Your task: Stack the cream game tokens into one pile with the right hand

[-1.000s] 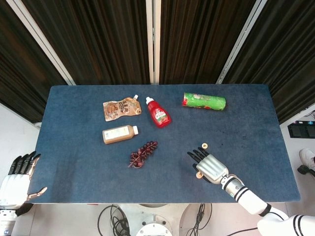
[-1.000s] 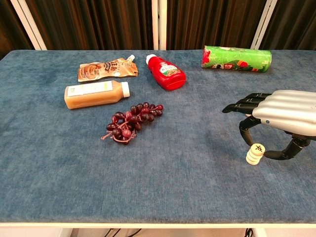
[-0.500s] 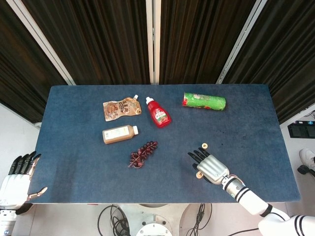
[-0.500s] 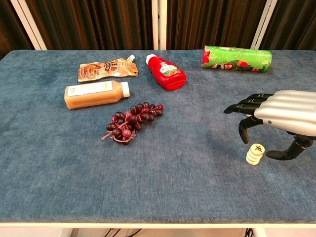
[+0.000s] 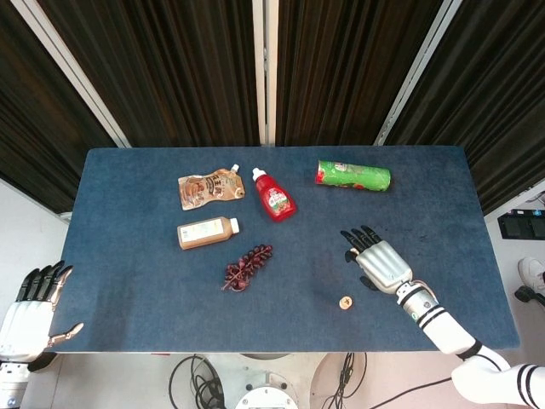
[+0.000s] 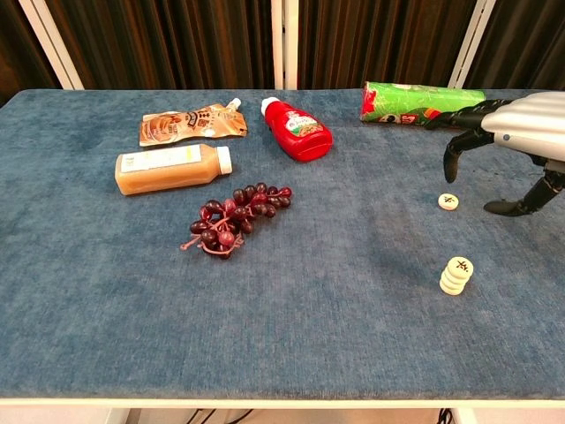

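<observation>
Cream game tokens: a short pile (image 6: 456,276) stands near the right front of the table, and one single token (image 6: 449,202) lies flat just beyond it.

The blue table (image 6: 353,291) carries, from largest to smallest, a green tube can (image 6: 422,103) lying on its side at the far right, a tan juice bottle (image 6: 173,168) on its side at the left, a red ketchup bottle (image 6: 297,130) and a brown spouted pouch (image 6: 192,124) toward the far middle, and a bunch of dark grapes (image 6: 233,218) nearer the centre. The right hand (image 6: 509,146) hovers above the single token with its fingers spread and curved downward, gripping nothing, apart from the pile. The left hand (image 5: 32,308) hangs off the table's near left corner, fingers extended and empty.
</observation>
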{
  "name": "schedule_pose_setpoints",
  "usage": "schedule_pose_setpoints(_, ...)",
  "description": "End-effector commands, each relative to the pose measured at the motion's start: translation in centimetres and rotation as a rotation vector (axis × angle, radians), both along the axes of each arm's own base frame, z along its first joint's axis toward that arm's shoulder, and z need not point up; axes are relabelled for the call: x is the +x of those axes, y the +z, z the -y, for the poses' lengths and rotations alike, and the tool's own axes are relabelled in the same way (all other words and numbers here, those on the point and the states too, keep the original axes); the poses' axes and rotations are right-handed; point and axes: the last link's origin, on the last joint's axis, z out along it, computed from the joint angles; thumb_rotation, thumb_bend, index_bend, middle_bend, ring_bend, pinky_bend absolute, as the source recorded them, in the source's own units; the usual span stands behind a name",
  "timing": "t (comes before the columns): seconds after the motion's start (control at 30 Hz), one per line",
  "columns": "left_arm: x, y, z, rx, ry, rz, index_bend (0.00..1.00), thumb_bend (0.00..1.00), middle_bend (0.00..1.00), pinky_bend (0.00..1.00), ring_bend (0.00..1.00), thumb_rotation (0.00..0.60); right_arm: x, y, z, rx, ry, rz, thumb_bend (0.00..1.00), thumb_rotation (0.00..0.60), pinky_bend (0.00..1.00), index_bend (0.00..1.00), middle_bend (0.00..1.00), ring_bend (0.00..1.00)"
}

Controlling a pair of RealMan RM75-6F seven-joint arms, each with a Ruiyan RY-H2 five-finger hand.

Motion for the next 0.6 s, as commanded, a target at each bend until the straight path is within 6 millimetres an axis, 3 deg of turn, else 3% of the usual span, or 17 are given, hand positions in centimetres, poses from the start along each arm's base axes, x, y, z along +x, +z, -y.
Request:
schedule_pose_setpoints(0.03,0.1,0.0,0.0,0.002,-0.004,-0.002,0.0,0.11,0.0,0.0,0.0,0.6,-2.3,-1.1,2.9,-0.118,-0.029,-0.065,0.24,0.6,0.0,0.35,0.03,0.0)
schedule_pose_setpoints(0.2,0.0,0.3,0.0,0.005,0.0,-0.006,0.0,0.11,0.0,0.0,0.0,0.6,-3.7,-3.3,3.7,-0.127,-0.077,-0.078,0.23,0.6,0.0,0.34,0.03,0.0)
schedule_pose_setpoints(0.6,-0.2,0.1,-0.2,0.0,0.013,-0.008,0.0,0.11,0.0,0.0,0.0,0.6,-3.4,-5.7,4.1,-0.126,-0.115,-0.046,0.22,0.6,0.0,0.34,0.04,0.0)
